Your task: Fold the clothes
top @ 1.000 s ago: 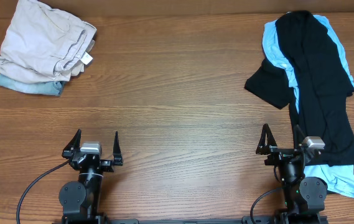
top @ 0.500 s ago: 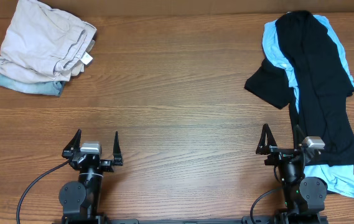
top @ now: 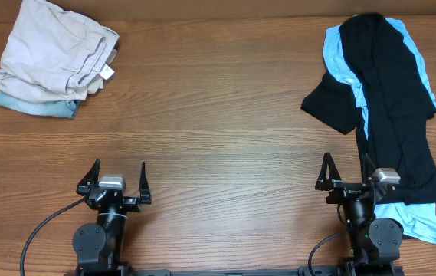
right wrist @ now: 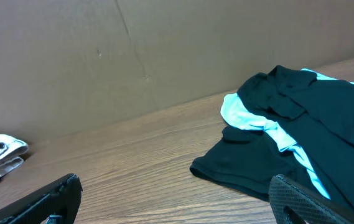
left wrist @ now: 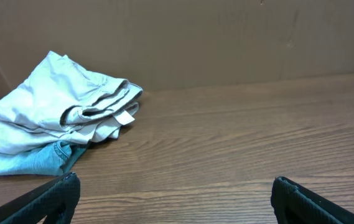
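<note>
While left pincer [top: 119, 167] and right pincer [top: 345, 161] gape empty, two heaps sit apart (open table [top: 218, 100] between): beige garment [top: 53, 50] on pale blue one [top: 37, 106], far-left corner; black pieces [top: 390, 92] over light blue T-shirt [top: 339, 57], right edge.

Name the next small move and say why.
Probably send the right gripper forward to the near edge of the black garment. It and the left gripper stand open and empty. The black garment lies sprawled, unfolded, over the blue T-shirt just beside the right gripper, while the beige pile far left already looks folded.
</note>
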`<move>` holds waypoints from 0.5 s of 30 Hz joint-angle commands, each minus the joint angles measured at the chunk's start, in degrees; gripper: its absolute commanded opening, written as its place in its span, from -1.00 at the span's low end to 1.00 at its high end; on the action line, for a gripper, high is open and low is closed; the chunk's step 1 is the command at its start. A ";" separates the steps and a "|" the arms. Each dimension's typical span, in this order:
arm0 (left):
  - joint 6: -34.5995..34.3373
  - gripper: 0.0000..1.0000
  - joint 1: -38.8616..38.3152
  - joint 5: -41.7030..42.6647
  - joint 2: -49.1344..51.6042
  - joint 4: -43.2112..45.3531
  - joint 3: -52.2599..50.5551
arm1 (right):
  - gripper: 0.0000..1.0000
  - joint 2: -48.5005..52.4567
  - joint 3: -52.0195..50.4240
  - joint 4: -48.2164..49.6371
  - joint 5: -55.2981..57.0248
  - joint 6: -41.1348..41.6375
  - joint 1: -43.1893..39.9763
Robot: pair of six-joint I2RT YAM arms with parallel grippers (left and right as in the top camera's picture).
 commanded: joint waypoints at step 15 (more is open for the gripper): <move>-1.18 0.99 -0.39 -0.13 -0.59 0.02 -0.24 | 1.00 -0.57 -0.57 1.14 -0.35 0.20 0.04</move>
